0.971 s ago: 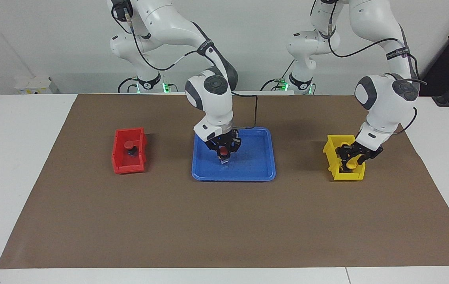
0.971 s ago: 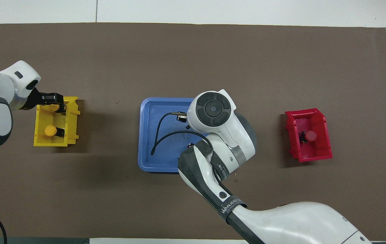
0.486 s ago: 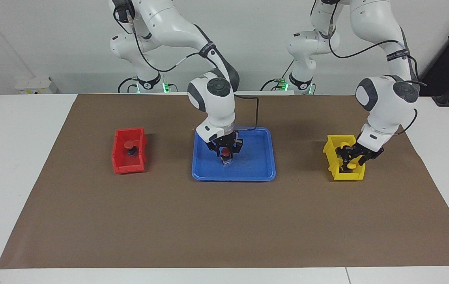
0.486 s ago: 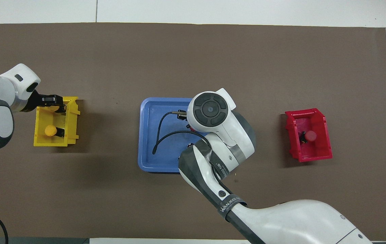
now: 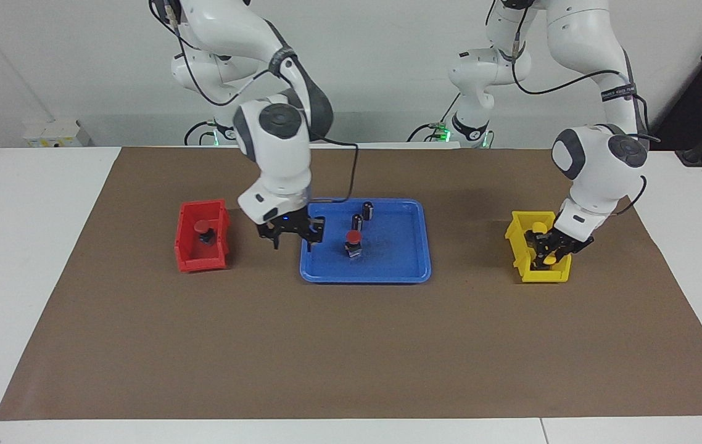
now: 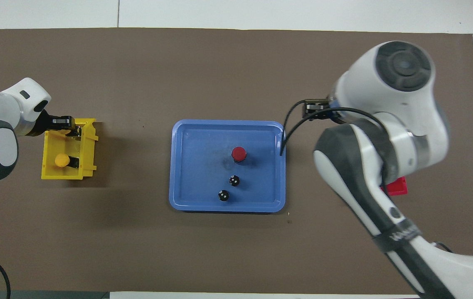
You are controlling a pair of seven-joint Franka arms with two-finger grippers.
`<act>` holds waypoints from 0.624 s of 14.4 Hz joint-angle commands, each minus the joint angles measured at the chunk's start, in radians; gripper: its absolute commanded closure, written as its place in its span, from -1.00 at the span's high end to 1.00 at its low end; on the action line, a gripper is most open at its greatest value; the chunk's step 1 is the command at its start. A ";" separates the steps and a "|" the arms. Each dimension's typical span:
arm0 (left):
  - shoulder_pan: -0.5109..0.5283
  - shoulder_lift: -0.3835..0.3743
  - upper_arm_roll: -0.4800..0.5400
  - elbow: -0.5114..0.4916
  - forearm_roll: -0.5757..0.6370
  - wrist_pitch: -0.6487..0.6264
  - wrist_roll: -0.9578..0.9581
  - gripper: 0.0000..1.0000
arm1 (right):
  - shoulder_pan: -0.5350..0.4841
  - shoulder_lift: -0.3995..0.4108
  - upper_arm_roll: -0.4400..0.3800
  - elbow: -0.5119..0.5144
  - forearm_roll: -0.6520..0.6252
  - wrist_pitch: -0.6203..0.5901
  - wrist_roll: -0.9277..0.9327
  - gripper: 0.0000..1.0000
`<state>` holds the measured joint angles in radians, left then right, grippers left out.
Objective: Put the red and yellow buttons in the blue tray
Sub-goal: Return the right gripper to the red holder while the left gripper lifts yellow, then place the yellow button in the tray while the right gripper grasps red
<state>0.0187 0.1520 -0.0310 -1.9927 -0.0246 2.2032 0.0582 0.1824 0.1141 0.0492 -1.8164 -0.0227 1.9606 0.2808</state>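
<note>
Blue tray [image 5: 388, 268]: sits mid-table on the brown mat; it now carries one red button [image 5: 353, 239], standing free and upright near the tray's middle.
Change, right arm: a second ago the right gripper [image 5: 291, 233] was down in the tray, closed on that red button; it has since let go, lifted, and swung off toward the red bin [image 5: 202, 236]. Fingers spread, nothing between them.
Change, left arm: the left gripper [image 5: 549, 248] was open inside the yellow bin [image 5: 537, 246] around a yellow button [image 5: 549, 259]; its fingers are now pressed in on that button, which is not yet lifted out.
Meaning for task: first red button judged delivered; one red button [image 5: 202, 227] remains in the red bin; a yellow pickup is judged under way.
Facing view only: right gripper's fingertips and its height over the tray's edge; the button in the red bin.
Overhead view only: two black cylinders [image 6: 228, 187] seen plainly apart, nearer the robots than the delivered button [image 6: 239, 153]; the right arm hides nearly all of the red bin [image 6: 395, 187] there.
Not determined: whether a second yellow button lies in the yellow bin.
</note>
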 commanded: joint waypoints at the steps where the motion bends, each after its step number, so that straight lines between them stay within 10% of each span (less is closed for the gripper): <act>1: -0.008 0.009 -0.004 0.280 0.043 -0.338 -0.035 -0.97 | -0.101 -0.170 0.017 -0.239 0.029 0.037 -0.168 0.54; 9: -0.428 0.007 -0.015 0.198 -0.041 -0.220 -0.417 -0.97 | -0.260 -0.231 0.015 -0.472 0.073 0.227 -0.442 0.46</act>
<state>-0.3478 0.1599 -0.0624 -1.7504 -0.0295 1.9182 -0.3226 -0.0316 -0.0827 0.0507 -2.2242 0.0272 2.1495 -0.0927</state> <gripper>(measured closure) 0.590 0.256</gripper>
